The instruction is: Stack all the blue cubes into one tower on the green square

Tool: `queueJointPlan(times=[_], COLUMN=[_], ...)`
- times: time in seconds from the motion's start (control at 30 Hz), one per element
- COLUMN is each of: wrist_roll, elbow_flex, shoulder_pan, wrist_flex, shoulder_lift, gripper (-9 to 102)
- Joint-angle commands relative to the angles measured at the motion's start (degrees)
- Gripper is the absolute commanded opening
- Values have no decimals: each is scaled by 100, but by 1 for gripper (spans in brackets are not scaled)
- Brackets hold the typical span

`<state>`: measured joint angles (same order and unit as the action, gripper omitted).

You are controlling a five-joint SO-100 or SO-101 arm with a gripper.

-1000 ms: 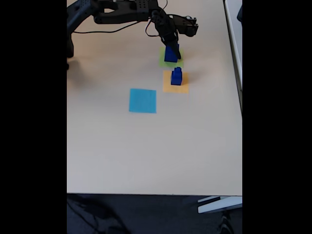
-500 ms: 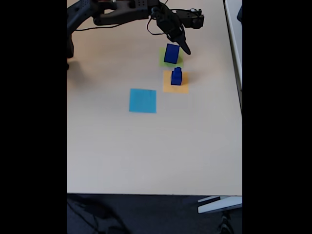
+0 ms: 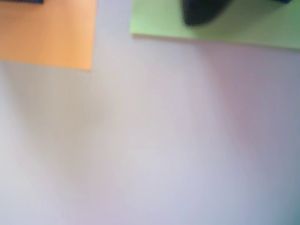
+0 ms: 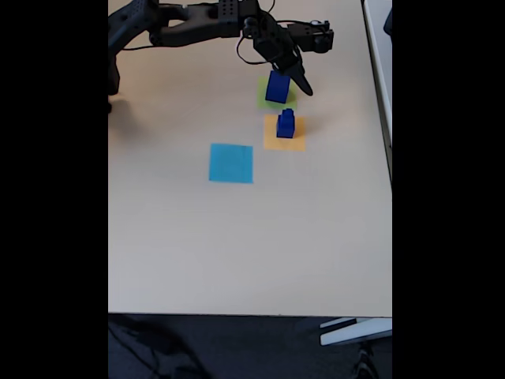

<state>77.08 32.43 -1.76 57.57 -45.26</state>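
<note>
In the fixed view a large blue cube (image 4: 277,86) stands on the green square (image 4: 263,99). Just below it a short tower (image 4: 285,123) of two smaller blue cubes stands on the orange square (image 4: 293,143). My gripper (image 4: 301,82) hangs just right of the large cube, apart from it and holding nothing. The blurred wrist view looks down on bare table, with the green square (image 3: 243,28) at the top right and the orange square (image 3: 47,33) at the top left. One dark fingertip (image 3: 201,11) shows over the green paper, with no second finger beside it.
A flat light blue square (image 4: 231,163) lies left of and below the orange one. The arm (image 4: 197,20) reaches in from the top left, trailing a cable. The table's right edge (image 4: 390,158) is near; open tabletop spreads toward the front.
A second ago my gripper stood around the large cube on the green square. It has lifted and swung right; the cube stays put.
</note>
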Motion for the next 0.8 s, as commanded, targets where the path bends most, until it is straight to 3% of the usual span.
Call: queueJointPlan(times=[0.0, 0.43, 0.77], wrist_roll=[-79, -290, -606], elbow_flex=[44, 1002, 844], shoulder_pan=[-97, -580, -642], wrist_flex=[-88, -299, -334], shoulder_lift=[-809, -1248, -1397], gripper=[33, 31, 30])
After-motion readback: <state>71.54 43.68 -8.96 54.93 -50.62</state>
